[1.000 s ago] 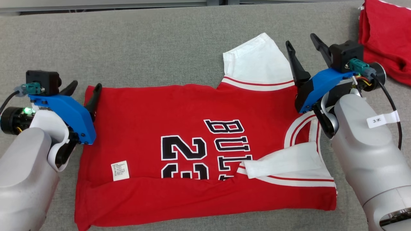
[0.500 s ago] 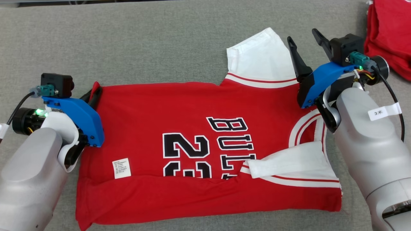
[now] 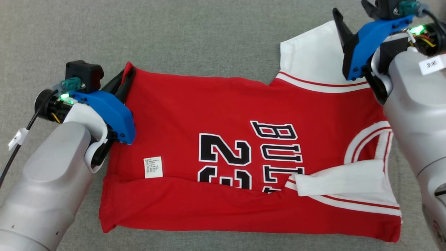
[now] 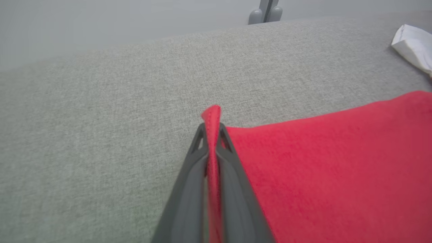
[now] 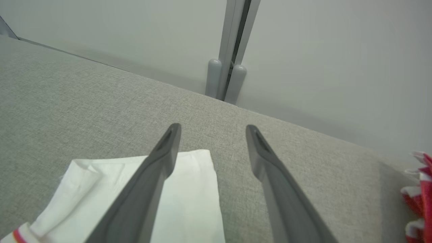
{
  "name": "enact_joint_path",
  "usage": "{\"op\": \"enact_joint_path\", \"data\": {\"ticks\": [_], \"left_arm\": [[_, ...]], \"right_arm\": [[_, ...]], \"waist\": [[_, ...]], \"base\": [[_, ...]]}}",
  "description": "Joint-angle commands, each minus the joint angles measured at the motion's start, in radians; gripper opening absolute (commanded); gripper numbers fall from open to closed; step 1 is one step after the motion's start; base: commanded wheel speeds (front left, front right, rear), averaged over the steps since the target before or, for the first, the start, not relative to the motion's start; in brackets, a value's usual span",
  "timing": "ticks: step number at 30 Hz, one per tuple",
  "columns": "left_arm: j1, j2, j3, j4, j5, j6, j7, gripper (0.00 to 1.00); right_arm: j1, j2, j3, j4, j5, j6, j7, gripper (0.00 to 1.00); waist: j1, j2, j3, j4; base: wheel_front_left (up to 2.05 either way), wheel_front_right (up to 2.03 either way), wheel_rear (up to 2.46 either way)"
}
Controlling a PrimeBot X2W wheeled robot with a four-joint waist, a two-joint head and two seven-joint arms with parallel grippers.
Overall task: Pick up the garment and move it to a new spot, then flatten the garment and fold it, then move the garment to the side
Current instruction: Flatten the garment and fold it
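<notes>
My left claw (image 4: 211, 125) just pinched shut on the red cloth basketball shirt (image 3: 209, 104).
The white sleeve (image 5: 195, 189) lies under my wide-open right claw (image 5: 212, 128); folding comes next.

The right gripper (image 5: 212, 130) hangs with fingers spread above the grey surface (image 5: 67, 101). One finger crosses the white sleeve (image 5: 195, 202).
</notes>
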Motion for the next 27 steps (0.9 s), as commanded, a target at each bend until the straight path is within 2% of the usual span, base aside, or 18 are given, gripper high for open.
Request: {"op": "enact_joint_path", "data": {"ticks": [1, 9, 13, 14, 15, 16, 27], "left_arm": [[-0.03, -0.011, -0.007, -0.009, 0.006, -0.001, -0.018, 0.0], [-0.057, -0.03, -0.033, -0.013, 0.002, -0.001, -0.051, 0.0], [-0.066, -0.035, -0.038, -0.006, -0.005, -0.001, -0.06, 0.0], [-0.068, -0.037, -0.04, -0.004, -0.004, -0.001, -0.063, 0.0], [-0.07, -0.038, -0.042, -0.001, -0.007, -0.001, -0.067, 0.0], [-0.071, -0.038, -0.045, 0.003, -0.01, -0.001, -0.068, 0.0], [-0.03, -0.041, -0.053, 0.063, -0.045, -0.001, -0.132, 0.0]], "right_arm": [[-0.038, -0.014, 0.01, 0.022, -0.007, 0.0, 0.036, 1.0], [-0.075, -0.032, 0.014, 0.059, 0.011, 0.0, 0.203, 1.0], [-0.069, -0.04, 0.005, 0.066, 0.021, 0.0, 0.235, 1.0], [-0.067, -0.039, -0.003, 0.067, 0.029, 0.0, 0.241, 0.48], [-0.063, -0.038, -0.007, 0.068, 0.031, 0.0, 0.248, 0.16], [-0.061, -0.04, -0.005, 0.069, 0.028, 0.0, 0.249, 0.0], [-0.019, -0.042, -0.035, 0.064, 0.037, 0.0, 0.046, 0.0]], "waist": [[-0.0001, -0.0001, 0.034, 0.032], [-0.0001, -0.0001, 0.069, 0.058], [-0.0001, -0.0001, 0.074, 0.058], [-0.0001, -0.0001, 0.076, 0.058], [-0.0001, -0.0001, 0.077, 0.058], [-0.0001, -0.0001, 0.078, 0.056], [-0.0001, -0.0001, -0.006, 0.016]], "base": [[0.0, 0.0, 0.0], [0.0, 0.0, 0.0], [0.0, 0.0, 0.0], [0.0, 0.0, 0.0], [0.0, 0.0, 0.0], [0.0, 0.0, 0.0], [0.0, 0.0, 0.0]]}}
